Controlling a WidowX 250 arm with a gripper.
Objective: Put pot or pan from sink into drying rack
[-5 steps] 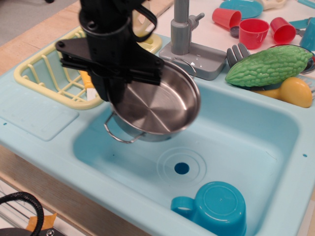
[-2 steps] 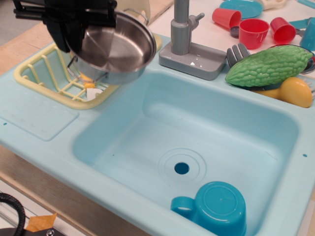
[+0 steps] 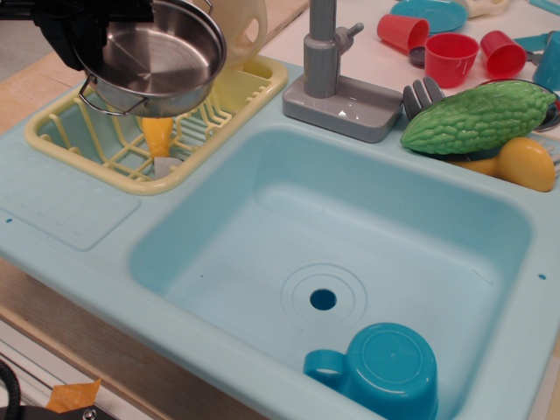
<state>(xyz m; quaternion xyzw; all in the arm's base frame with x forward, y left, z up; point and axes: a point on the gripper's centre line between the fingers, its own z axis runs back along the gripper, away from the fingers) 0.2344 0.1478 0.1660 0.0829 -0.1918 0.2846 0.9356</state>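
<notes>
The shiny steel pot (image 3: 157, 57) hangs tilted in the air above the pale yellow drying rack (image 3: 232, 101) at the upper left. My black gripper (image 3: 83, 31) is shut on the pot's far left rim, with most of it cut off by the frame's top edge. One wire loop handle (image 3: 105, 103) points down at the front. The light blue sink (image 3: 350, 236) with its round drain hole (image 3: 323, 299) lies below and to the right. A blue plastic cup (image 3: 381, 372) lies in the sink's near right corner.
The grey faucet (image 3: 328, 74) stands behind the sink. An orange and white item (image 3: 159, 144) lies in the rack under the pot. A green bumpy gourd (image 3: 477, 115), a yellow toy (image 3: 521, 164) and red cups (image 3: 451, 57) sit at the back right.
The pot has been lifted out of the sink and carried up and to the left; it now hangs over the drying rack.
</notes>
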